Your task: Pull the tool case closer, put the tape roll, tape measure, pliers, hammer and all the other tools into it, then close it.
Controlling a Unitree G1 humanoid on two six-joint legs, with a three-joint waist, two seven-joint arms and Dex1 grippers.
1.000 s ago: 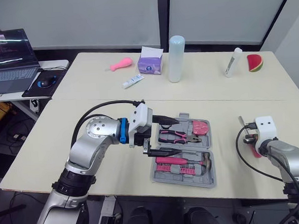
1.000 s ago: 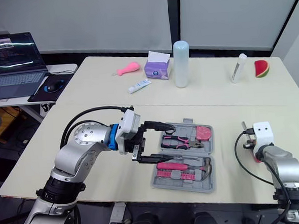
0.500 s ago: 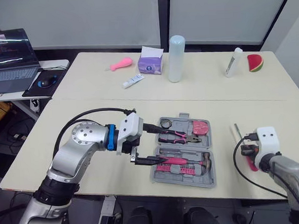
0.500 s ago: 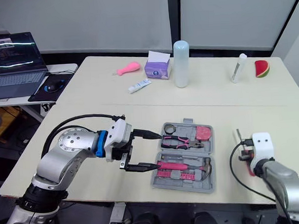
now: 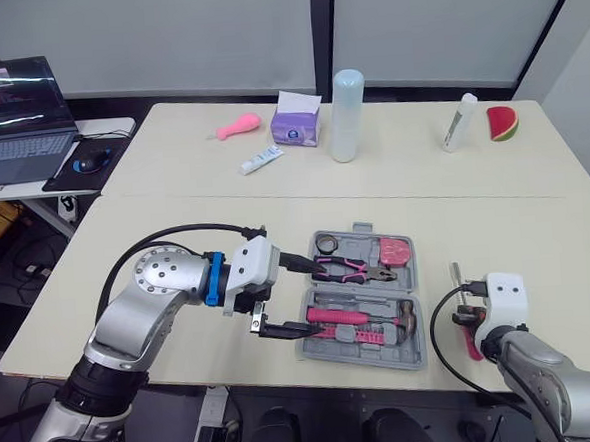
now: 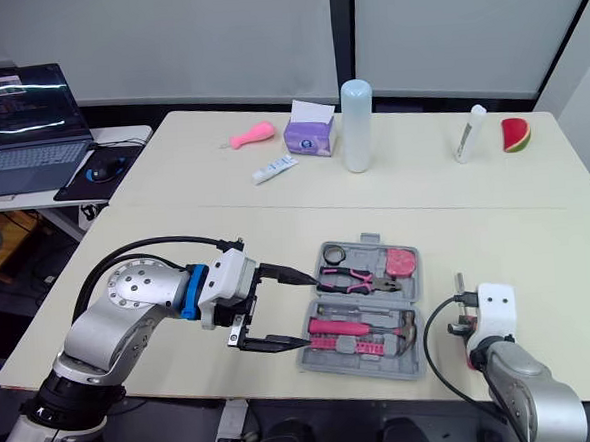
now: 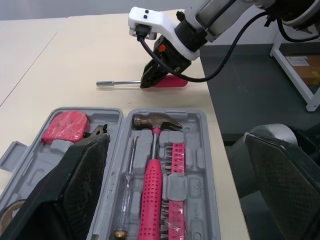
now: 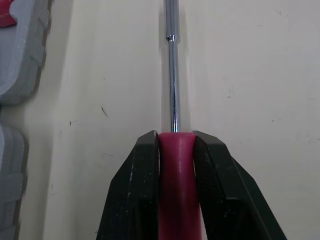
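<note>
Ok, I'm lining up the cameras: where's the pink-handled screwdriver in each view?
Left eye view: screwdriver right of the tool case, in the right gripper.
Right eye view: same place, right of the case.
Left wrist view: beyond the case, gripper on its handle.
Right wrist view: handle between the fingers, case alongside.
Shared landmark: the tool case.
</note>
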